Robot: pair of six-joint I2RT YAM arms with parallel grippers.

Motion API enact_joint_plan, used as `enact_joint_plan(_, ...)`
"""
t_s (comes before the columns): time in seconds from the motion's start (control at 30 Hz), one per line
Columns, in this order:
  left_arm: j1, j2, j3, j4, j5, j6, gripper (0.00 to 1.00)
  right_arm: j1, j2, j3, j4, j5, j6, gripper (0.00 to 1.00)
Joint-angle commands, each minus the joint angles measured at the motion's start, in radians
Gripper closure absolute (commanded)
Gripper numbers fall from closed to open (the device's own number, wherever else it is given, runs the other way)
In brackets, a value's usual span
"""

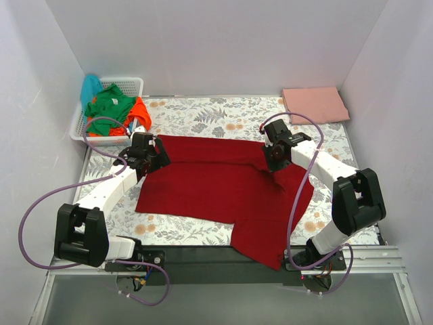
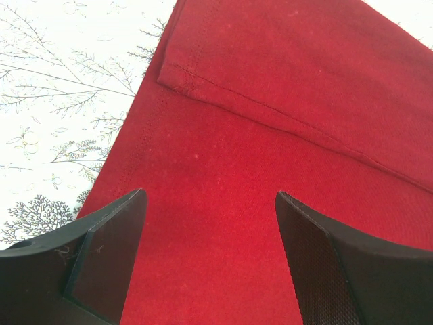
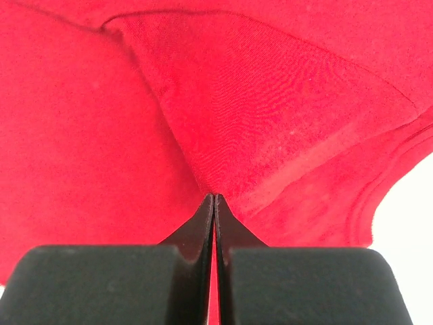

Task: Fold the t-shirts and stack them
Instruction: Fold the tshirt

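Black right tool (image 3: 214, 198) is pinched closed on a raised fold of the dark red cloth t-shirt (image 1: 223, 189), at its far right edge. The left tool (image 2: 210, 198) hangs open over the shirt's left hem. The shirt lies spread on the floral-patterned surface (image 1: 203, 115). A folded salmon pink t-shirt (image 1: 314, 103) lies in the far right corner. A crumpled green t-shirt (image 1: 111, 105) fills the white plastic lattice basket (image 1: 132, 84) at far left.

White basket (image 1: 136, 86) on floral tablecloth (image 1: 203, 115)

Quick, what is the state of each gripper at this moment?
Left gripper: open, over the dark red t-shirt, holding nothing.
Right gripper: shut, pinching a fold of the dark red t-shirt.
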Motion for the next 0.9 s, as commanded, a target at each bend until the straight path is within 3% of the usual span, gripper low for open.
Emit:
enact_joint_plan(0.0, -0.003, -0.008, 0.012, 0.012, -0.008, 0.014, 0.24, 0.003, -0.004, 0.056, -0.102, -0.081, 0.091, 0.99)
enact_joint_plan(0.43, -0.003, 0.009, 0.013, 0.012, 0.006, 0.02, 0.24, 0.003, 0.045, 0.055, -0.139, -0.113, 0.162, 0.98)
enact_joint_plan(0.53, -0.003, 0.015, 0.016, 0.013, 0.009, 0.017, 0.24, -0.004, 0.051, 0.056, -0.106, -0.108, 0.154, 0.75)
enact_joint_plan(0.57, -0.003, 0.017, 0.031, 0.013, 0.003, 0.014, 0.24, -0.029, 0.04, 0.058, -0.093, -0.12, 0.148, 0.64)
enact_joint_plan(0.67, -0.003, 0.06, 0.103, -0.002, -0.003, 0.011, 0.24, -0.134, -0.001, 0.056, -0.018, -0.208, 0.131, 0.52)
enact_joint_plan(0.87, 0.015, 0.228, 0.27, -0.034, -0.029, -0.026, 0.25, -0.513, -0.09, -0.109, 0.33, -0.488, 0.228, 0.49)
